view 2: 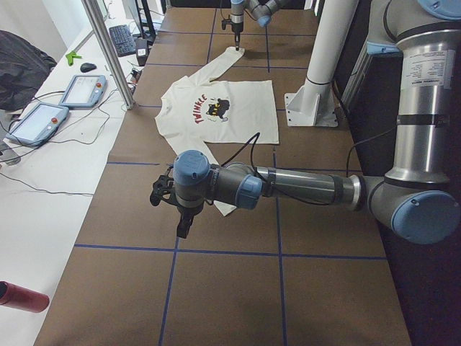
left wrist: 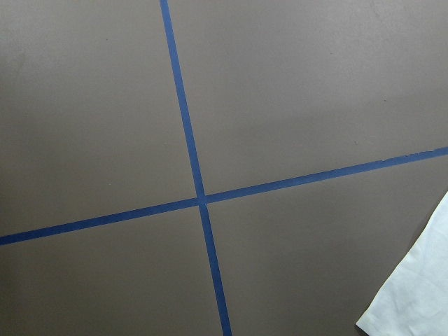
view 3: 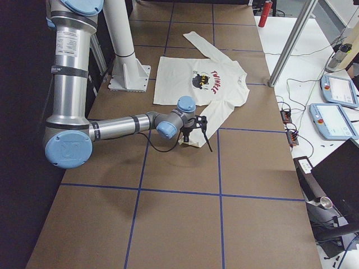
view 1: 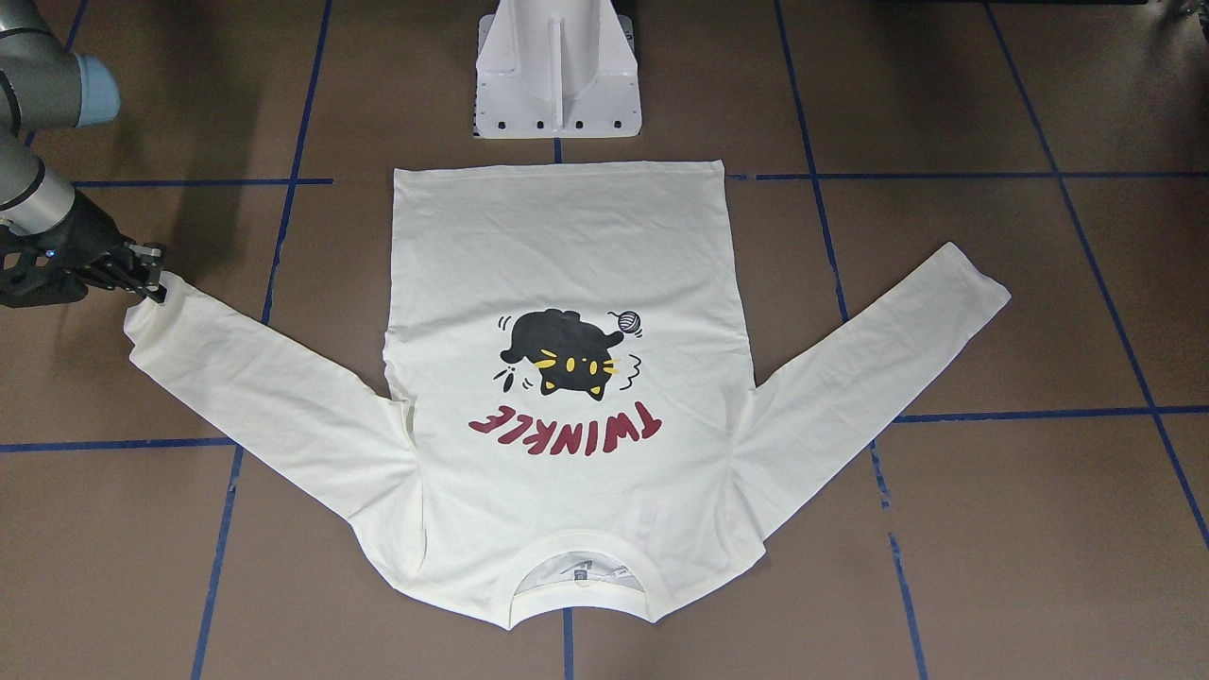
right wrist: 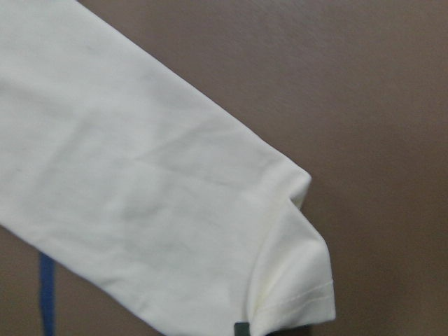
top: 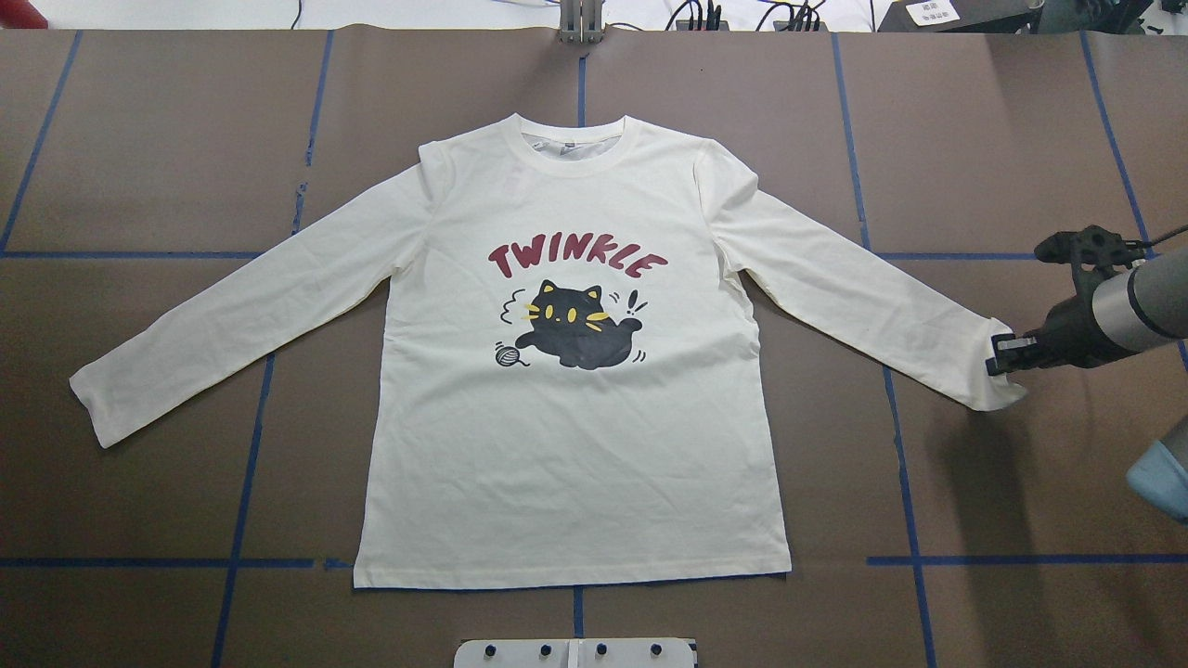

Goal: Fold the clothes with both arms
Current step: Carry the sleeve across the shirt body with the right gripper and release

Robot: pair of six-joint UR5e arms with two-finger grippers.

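We see a brown table (top: 139, 139) gridded with blue tape (top: 139, 562). A white pedestal (view 1: 557, 76) stands at its robot edge, and a white bench (view 2: 43, 202) with pendants (view 2: 39, 122) runs alongside. The shirt (top: 575, 445) lies flat, print up, sleeves spread. The right claw (top: 1004, 355) is nearly closed, pinching the cuff (top: 988, 385) on its side. The left claw (view 2: 181, 229) hangs over bare table near the other cuff (top: 93, 408); we cannot tell its opening.

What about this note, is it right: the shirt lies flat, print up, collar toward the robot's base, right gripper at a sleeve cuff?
Not quite. The shirt lies flat, print up, with its hem, not its collar, toward the robot's base; the front-facing view shows it. The right gripper is at a sleeve cuff, as noted.
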